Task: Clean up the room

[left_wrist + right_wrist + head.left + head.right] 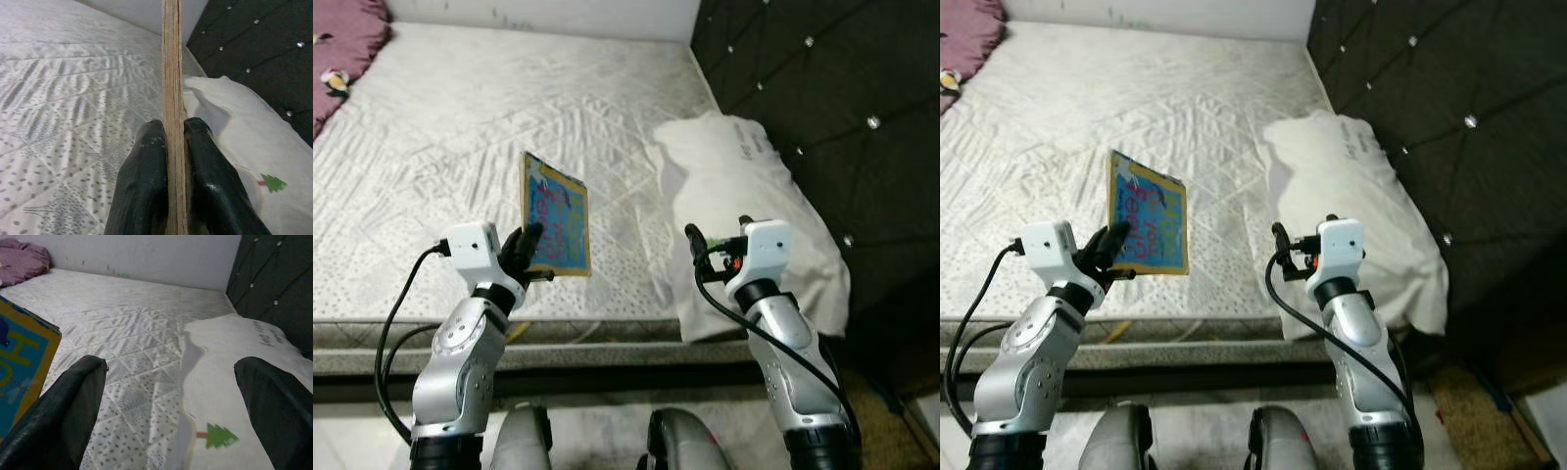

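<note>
My left gripper is shut on the lower corner of a thin picture book with a blue and yellow cover. It holds the book upright above the white quilted mattress, near the front edge. In the left wrist view the book's edge stands pinched between the two black fingers. My right gripper is open, its fingers spread wide with nothing between them. It hovers at the near end of a white pillow.
A dark tufted headboard runs along the right side of the bed. A purple cushion lies at the far left corner. The bed's front edge is just below my arms.
</note>
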Tool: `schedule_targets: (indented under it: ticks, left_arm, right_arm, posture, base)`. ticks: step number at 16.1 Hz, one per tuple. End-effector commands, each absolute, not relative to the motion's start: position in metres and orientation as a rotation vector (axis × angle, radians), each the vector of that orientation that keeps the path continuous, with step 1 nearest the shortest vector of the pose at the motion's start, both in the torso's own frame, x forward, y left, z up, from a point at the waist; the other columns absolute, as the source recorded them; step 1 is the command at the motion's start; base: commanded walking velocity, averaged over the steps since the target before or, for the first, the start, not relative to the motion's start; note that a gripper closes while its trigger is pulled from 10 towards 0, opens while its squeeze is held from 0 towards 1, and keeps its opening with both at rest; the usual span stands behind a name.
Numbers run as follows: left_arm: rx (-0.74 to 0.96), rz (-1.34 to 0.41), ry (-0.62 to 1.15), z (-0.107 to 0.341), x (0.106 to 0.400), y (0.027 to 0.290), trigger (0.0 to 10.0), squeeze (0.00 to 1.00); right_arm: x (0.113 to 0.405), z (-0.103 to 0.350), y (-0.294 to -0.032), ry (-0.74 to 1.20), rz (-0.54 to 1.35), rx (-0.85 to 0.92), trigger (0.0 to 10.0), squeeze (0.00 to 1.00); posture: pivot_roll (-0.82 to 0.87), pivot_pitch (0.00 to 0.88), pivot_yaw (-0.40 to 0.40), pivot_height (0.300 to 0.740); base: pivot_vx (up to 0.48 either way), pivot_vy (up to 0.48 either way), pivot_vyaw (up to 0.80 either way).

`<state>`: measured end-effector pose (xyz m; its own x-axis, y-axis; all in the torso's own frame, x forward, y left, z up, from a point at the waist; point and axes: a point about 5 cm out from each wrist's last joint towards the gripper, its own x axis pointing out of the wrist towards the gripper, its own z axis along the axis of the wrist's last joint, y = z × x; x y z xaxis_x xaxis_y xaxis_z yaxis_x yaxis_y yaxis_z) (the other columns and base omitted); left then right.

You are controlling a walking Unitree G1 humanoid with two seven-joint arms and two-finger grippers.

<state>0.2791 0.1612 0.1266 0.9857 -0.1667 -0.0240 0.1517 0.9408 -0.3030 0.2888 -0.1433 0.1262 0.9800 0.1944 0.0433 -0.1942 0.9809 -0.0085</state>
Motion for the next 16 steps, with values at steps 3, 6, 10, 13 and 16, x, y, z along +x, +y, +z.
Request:
schedule_targets:
  ticks: [3,6,10,13,16]
  left_arm:
    - [-0.276,-0.168,0.069,0.127,0.281,0.158,10.0,0.00]
    - [-0.290,-0.178,0.077,0.125,0.281,0.156,10.0,0.00]
    - [-0.314,-0.204,0.125,0.120,0.282,0.150,10.0,0.00]
    - [-0.331,-0.251,0.220,0.110,0.282,0.141,10.0,0.00]
    - [-0.362,-0.265,0.263,0.105,0.290,0.136,10.0,0.00]
  right_arm:
    - [0.289,0.129,-0.146,-0.050,0.191,-0.010,10.0,0.00]
    - [0.288,0.129,-0.147,-0.049,0.187,-0.013,10.0,0.00]
    - [0.288,0.129,-0.148,-0.048,0.188,-0.010,10.0,0.00]
    - [0.287,0.128,-0.147,-0.044,0.193,-0.006,10.0,0.00]
    - [0.287,0.128,-0.147,-0.044,0.197,-0.008,10.0,0.00]
  posture:
    - [-0.05,0.092,-0.086,0.656]
    - [-0.05,0.092,-0.083,0.656]
    - [-0.06,0.092,-0.083,0.656]
    - [-0.05,0.090,-0.084,0.651]
    - [-0.06,0.092,-0.091,0.626]
  base:
    - [0.325,0.000,0.00]
    - [0.000,0.000,0.00]
    - [0.000,0.000,0.00]
    - [0.000,0.000,0.00]
    - [0.000,0.000,0.00]
